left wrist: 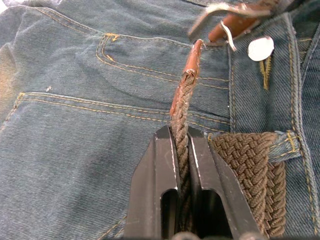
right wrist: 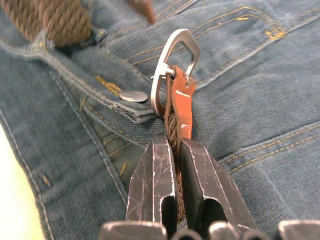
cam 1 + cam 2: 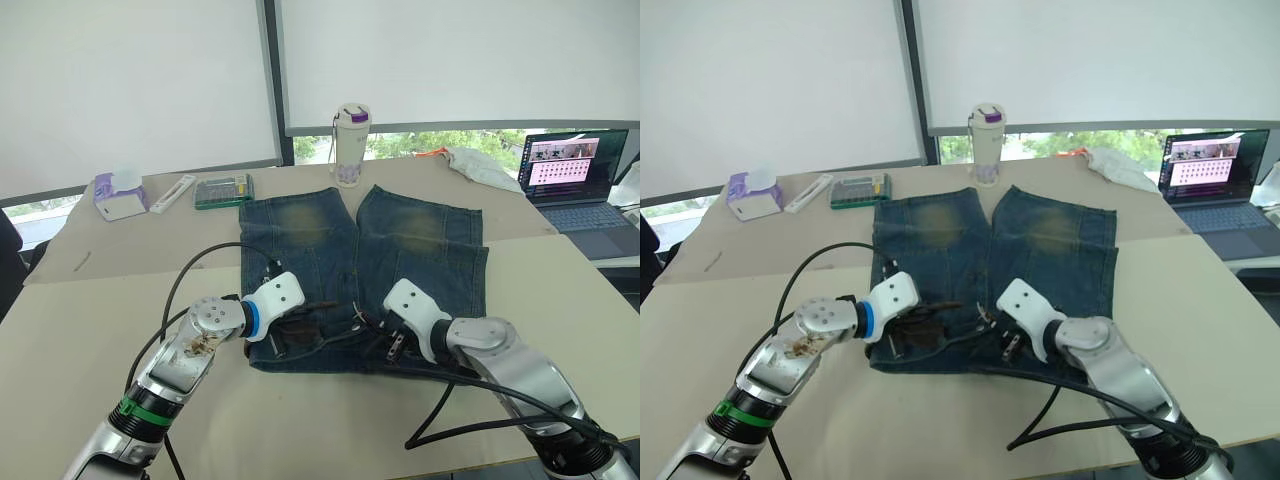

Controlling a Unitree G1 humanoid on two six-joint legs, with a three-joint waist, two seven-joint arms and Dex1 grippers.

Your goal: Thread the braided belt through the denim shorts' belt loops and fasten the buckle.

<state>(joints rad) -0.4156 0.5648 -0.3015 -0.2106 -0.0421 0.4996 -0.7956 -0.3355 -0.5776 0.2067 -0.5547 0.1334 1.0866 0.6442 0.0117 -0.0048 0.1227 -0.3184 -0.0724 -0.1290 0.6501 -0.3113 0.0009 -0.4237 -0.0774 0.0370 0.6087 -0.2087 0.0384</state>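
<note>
The denim shorts lie flat on the table, waistband toward me. The braided belt runs along the waistband under a belt loop. My left gripper is shut on the belt's free end, just behind its brown leather tip, which points toward the fly button. My right gripper is shut on the strap right behind the silver buckle, which stands on edge over the fly. In the head views the grippers are apart, one on each side of the waistband's middle.
A white bottle stands past the shorts' legs. A tissue box, a white stick and a green box lie at the far left. A laptop and white cloth sit at the far right. Black cables trail near my arms.
</note>
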